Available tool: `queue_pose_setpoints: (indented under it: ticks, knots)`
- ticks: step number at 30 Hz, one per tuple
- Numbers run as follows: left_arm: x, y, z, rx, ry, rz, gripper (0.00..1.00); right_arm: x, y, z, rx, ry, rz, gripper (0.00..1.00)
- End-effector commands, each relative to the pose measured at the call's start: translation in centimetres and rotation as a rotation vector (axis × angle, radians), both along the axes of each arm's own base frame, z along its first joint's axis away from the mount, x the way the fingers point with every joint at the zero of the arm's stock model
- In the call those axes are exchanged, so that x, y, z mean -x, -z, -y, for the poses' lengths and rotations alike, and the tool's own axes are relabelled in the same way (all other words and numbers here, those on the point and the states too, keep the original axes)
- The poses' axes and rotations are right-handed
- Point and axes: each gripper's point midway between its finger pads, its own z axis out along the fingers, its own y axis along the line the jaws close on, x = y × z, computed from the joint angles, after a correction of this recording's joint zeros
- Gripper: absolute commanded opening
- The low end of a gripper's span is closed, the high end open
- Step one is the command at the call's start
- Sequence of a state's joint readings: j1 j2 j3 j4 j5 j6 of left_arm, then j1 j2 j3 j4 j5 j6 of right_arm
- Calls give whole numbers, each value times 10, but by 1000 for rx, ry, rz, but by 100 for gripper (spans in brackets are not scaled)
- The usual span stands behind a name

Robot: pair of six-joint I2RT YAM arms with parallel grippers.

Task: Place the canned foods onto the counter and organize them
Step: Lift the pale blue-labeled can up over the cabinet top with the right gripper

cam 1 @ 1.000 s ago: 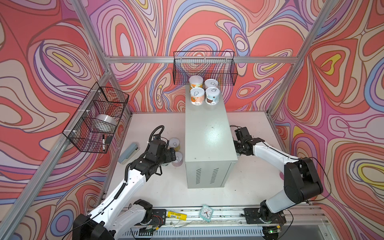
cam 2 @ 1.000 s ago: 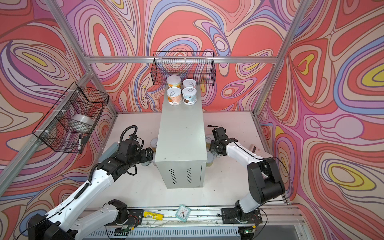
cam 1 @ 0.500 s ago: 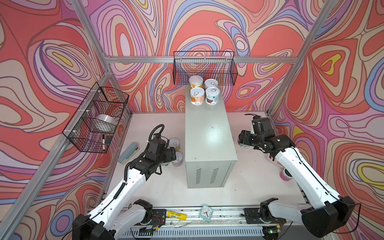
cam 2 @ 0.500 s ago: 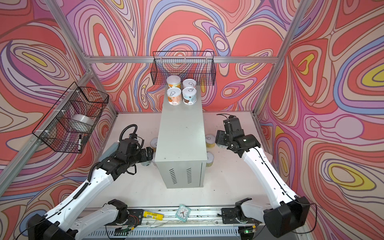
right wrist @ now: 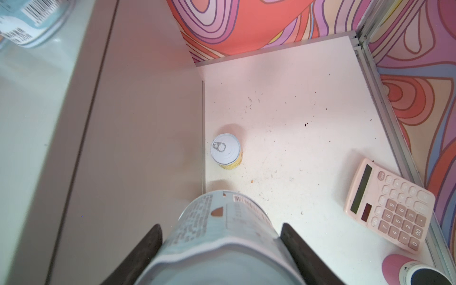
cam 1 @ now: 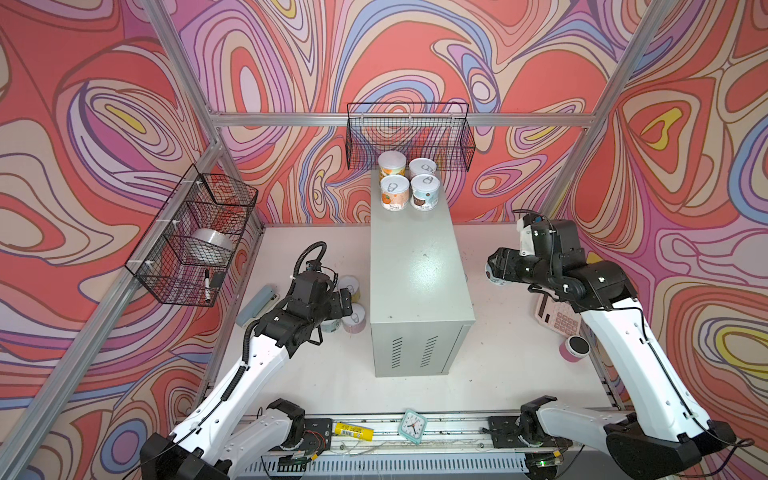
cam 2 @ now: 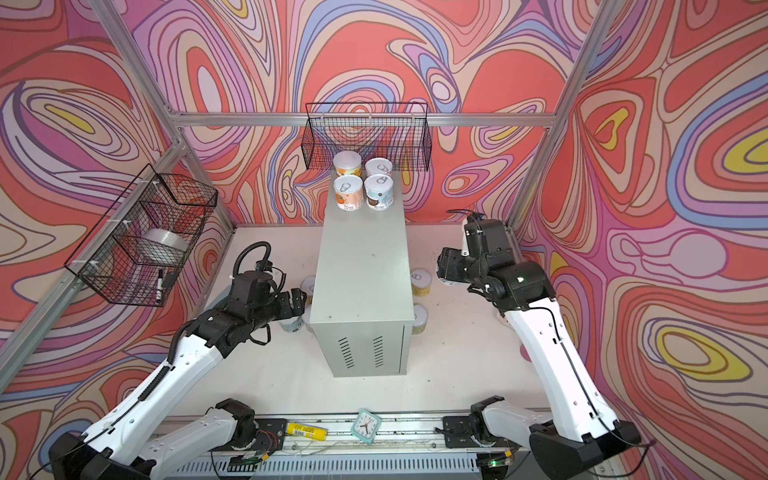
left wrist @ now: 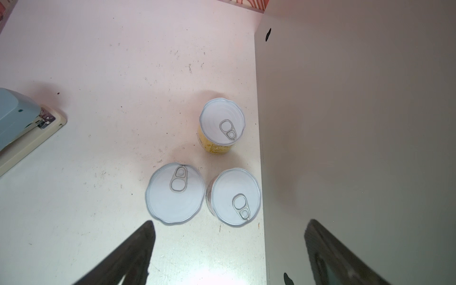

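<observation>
Left tool (cam 1: 344,302): you had it wide and empty over a yellow can (left wrist: 221,123), a second can (left wrist: 176,193) and a third can (left wrist: 235,197); your arm partly hid them in both top views.
Stapler (left wrist: 19,118): cut off by the wrist view's edge.
Cabinet (cam 1: 415,266): four cans (cam 1: 409,183) stood at its far end; its wall half hid a low can (cam 2: 420,320).
Right tool (cam 1: 498,268): clamped on a pale-blue can (right wrist: 222,214), near end cut off.
Surface (cam 1: 490,374): white, scuffed, speckled.
Room: swirled red-pink walls, a wire basket (cam 1: 409,137) on the back one.
</observation>
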State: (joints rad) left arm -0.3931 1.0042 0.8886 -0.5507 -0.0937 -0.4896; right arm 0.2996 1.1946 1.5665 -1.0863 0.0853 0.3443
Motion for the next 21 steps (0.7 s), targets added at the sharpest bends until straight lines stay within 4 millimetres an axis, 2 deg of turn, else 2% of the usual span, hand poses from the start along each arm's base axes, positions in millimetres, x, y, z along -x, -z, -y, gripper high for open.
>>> queue_pose_setpoints:
  ticks: [1, 4, 10, 15, 21]
  knots:
    - [2, -6, 1, -5, 11, -4, 95, 4, -27, 1, -7, -19, 75, 0]
    - [4, -7, 0, -4, 12, -3, 95, 4, -39, -2, -19, -36, 92, 0]
    - [5, -8, 0, -26, 20, -33, 98, -3, -75, -16, -82, -89, 158, 0]
    - [9, -23, 14, 26, 82, -61, 100, -12, -102, -29, -126, -136, 205, 0]
    - [9, -37, 13, 17, 86, -57, 100, -23, -124, -52, -179, -204, 235, 0]
